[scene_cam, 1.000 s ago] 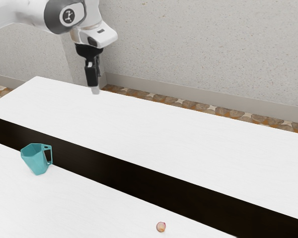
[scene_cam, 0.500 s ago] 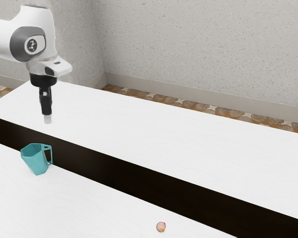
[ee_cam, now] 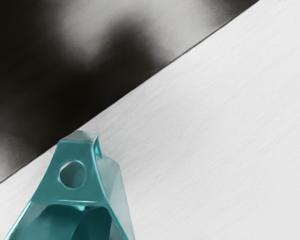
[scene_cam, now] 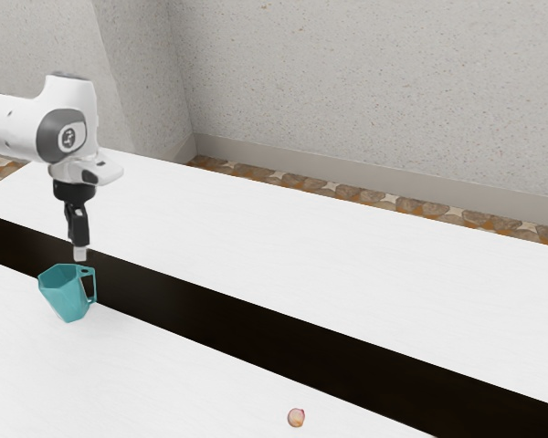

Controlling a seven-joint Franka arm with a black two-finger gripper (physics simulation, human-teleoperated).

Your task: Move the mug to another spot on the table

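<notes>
Claw [scene_cam: 78,245]: points straight down from the white arm [scene_cam: 36,132] and is seen edge-on in the exterior view. Cannot tell whether it stands apart or together. It holds nothing and touches nothing. Its pale tip hangs in the air, apart from the rim below it.

Mug [scene_cam: 68,292]: in the exterior view it sits at 6 o'clock from the claw, almost directly under it.
- Upright, mouth open to the top.
- Teal, glossy, with flat angular facets that narrow toward the base.
- Handle at the mug's 3 o'clock side in the exterior view.
- From the wrist camera the mug [ee_cam: 72,210] lies just under the hand. A round hole shows through the handle, which points toward the dark gap [ee_cam: 50,65].

Worktop [scene_cam: 347,255]: white, split by a dark gap [scene_cam: 256,333] that runs diagonally across it. The mug stands on the nearer white slab, just beside the edge of that gap.

Small ball [scene_cam: 296,418]: reddish, on the same slab, at about 4 o'clock from the mug and well apart from it.
</notes>
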